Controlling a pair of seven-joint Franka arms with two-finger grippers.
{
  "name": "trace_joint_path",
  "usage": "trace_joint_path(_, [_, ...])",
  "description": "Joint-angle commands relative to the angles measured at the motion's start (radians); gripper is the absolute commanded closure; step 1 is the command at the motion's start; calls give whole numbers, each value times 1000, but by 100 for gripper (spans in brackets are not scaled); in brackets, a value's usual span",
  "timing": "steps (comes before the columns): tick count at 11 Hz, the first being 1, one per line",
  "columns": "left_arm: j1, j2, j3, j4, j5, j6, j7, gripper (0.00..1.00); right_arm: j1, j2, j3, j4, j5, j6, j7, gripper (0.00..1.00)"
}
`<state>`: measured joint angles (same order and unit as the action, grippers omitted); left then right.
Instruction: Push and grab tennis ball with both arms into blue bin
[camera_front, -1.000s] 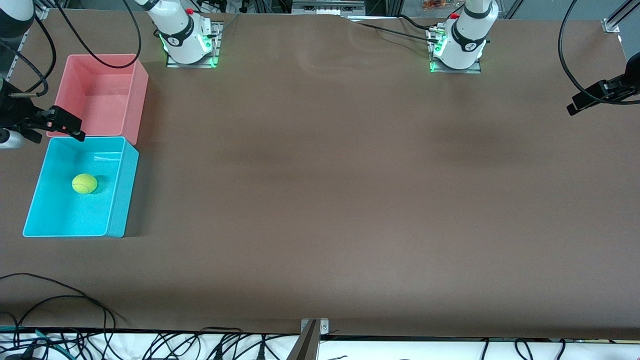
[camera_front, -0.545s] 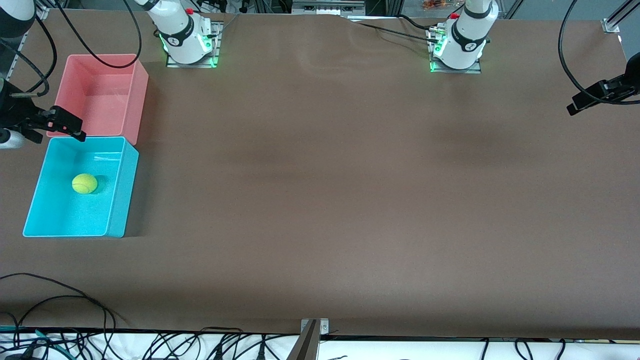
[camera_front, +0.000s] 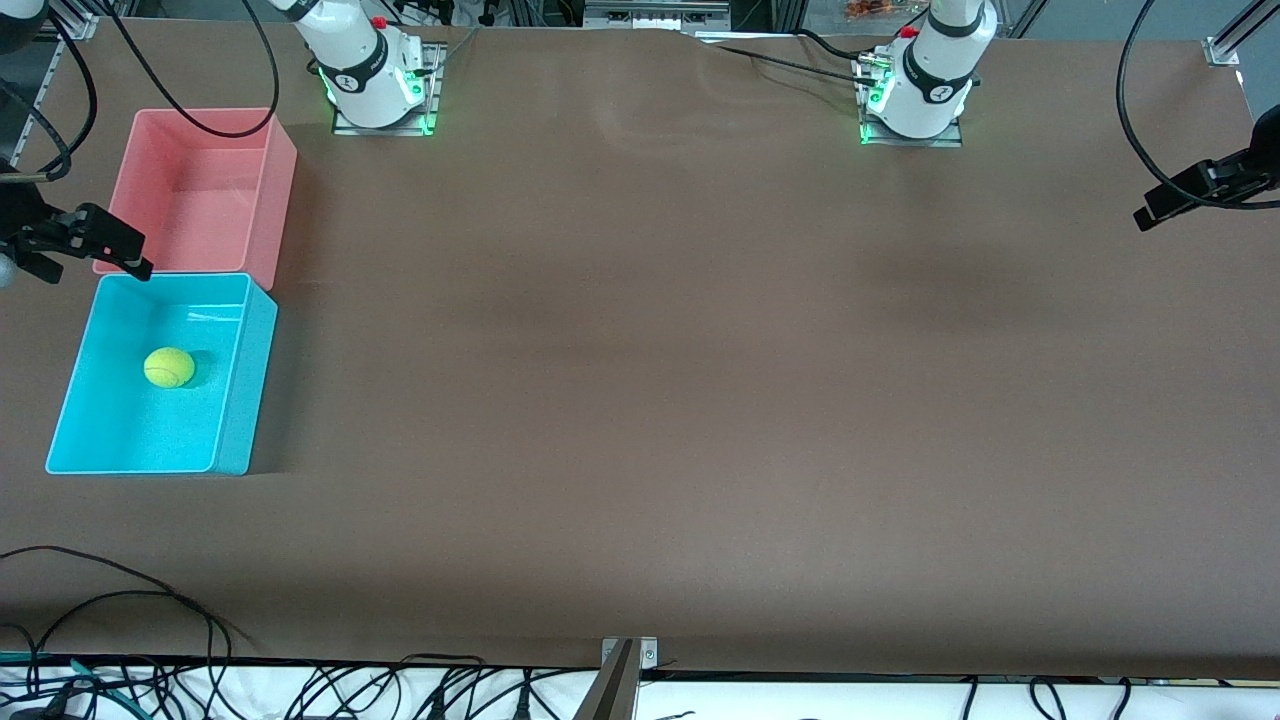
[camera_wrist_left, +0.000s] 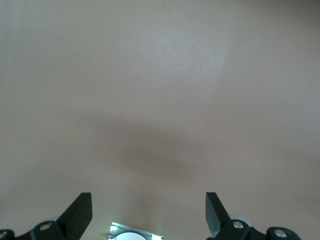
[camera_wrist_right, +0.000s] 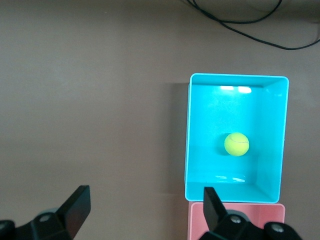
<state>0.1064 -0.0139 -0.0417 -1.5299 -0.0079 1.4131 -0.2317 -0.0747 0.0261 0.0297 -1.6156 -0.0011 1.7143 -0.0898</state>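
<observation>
Tennis ball (camera_front: 169, 367) is sitting inside the blue bin (camera_front: 232, 440), so the job looks finished.

The right gripper (camera_front: 75, 243) is hanging in the air above the table edge beside the pink bin (camera_front: 277, 190), fingers spread apart and holding nothing, probably clearing away from the drop. The left gripper (camera_wrist_left: 149, 215) is waiting over bare table (camera_front: 700, 350) at its own end, fingers also spread wide and empty, since nothing there is calling for it.
</observation>
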Motion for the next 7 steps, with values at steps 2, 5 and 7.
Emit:
trace_joint_path(2, [2,8,-6,23,17,-11,5,0,-5,14,-1,31,4,-28,21,0])
trace_joint_path(5, [2,8,-6,23,17,-11,5,0,-5,21,1,31,0,-35,22,0])
trace_joint_path(7, [2,8,-6,23,19,-11,5,0,-5,23,1,31,0,-42,22,0])
